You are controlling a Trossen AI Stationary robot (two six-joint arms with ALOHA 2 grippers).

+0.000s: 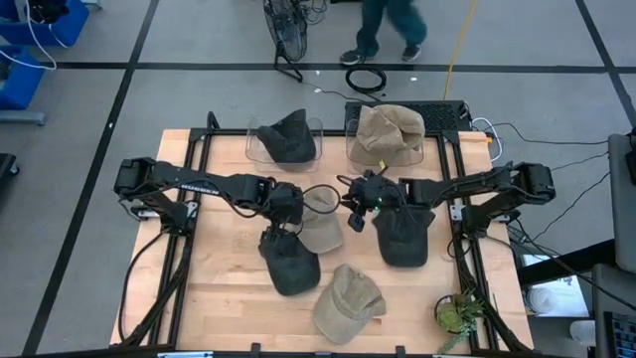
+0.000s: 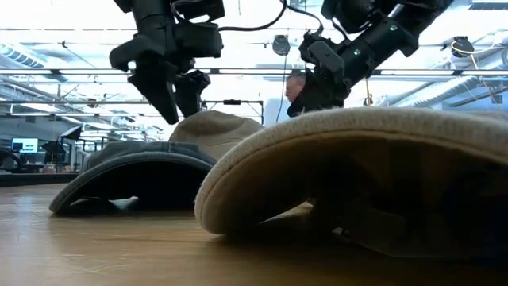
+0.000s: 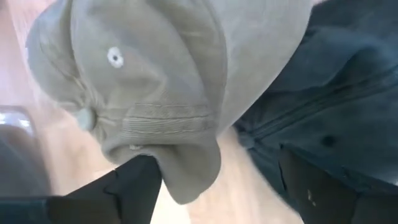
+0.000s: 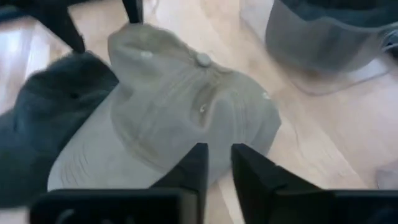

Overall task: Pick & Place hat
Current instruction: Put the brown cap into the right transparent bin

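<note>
At frame centre on the wooden table (image 1: 224, 298), the soft khaki cloth cap (image 1: 320, 221) lies between both pincers. The left gripper (image 3: 217, 186) spreads wide over its edge; the right gripper (image 4: 216, 163) is nearly together, empty.

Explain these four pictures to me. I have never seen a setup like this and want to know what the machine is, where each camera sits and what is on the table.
This is a robot with two dark arms at a wooden table, each ending in a two-finger claw. One picture looks straight down, one looks level along the tabletop, and two come from cameras on the arms' wrists.

On the table lie caps: a tan cap in the middle, a dark cap below the left arm, another dark cap under the right arm, and a second tan cap at the near edge. Two clear bins at the back hold a dark cap and a tan one.

The left claw is open around the middle cap's edge. The right claw hovers at the same cap, fingers nearly together, gripping nothing.
</note>
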